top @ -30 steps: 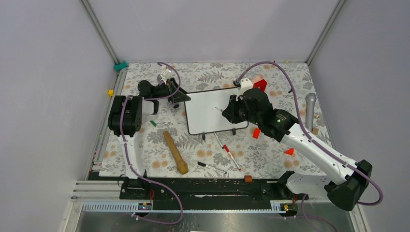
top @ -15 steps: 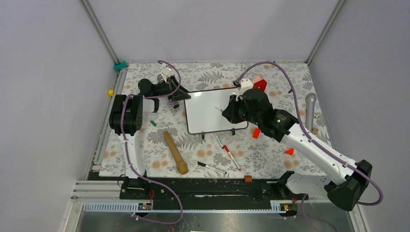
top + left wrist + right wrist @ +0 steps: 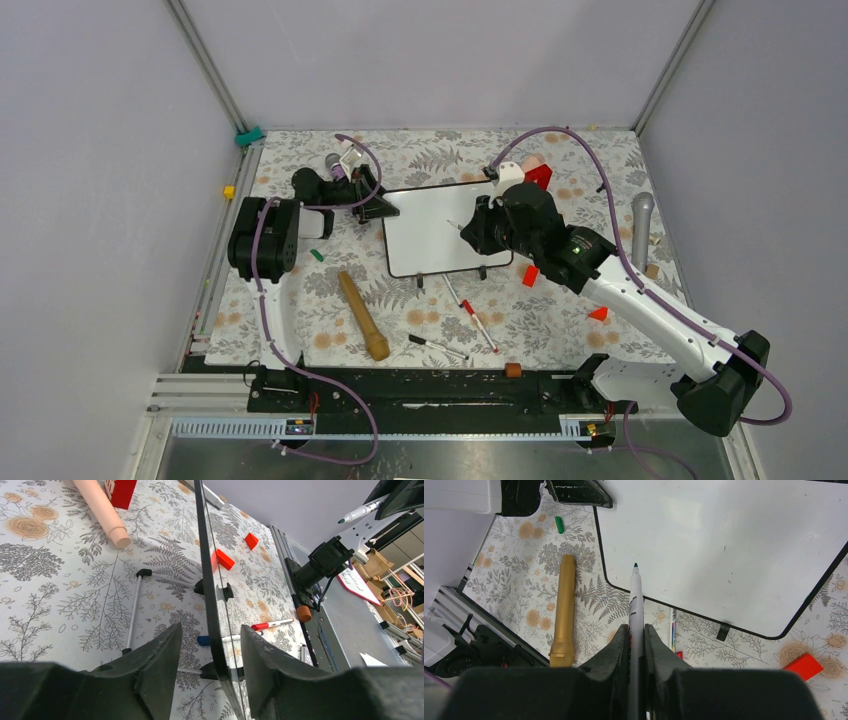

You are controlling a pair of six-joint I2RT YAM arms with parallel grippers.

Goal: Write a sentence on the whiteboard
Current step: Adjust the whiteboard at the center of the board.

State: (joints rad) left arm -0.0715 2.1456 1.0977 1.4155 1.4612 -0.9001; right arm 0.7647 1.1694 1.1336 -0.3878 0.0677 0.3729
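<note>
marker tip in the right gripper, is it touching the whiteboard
Apart. The left wrist view sees the whiteboard edge-on, and the marker hangs clear of its face, tip included.

We see the whiteboard (image 3: 440, 235) sitting mid-worktop, a bit skewed: plain white face, thin black frame, rounded corners, two little black feet along its near edge.

whiteboard (image 3: 734, 540): glossy, smooth | floral cover (image 3: 560, 330): matt cloth | fingers (image 3: 616, 652): matt black plastic
</note>
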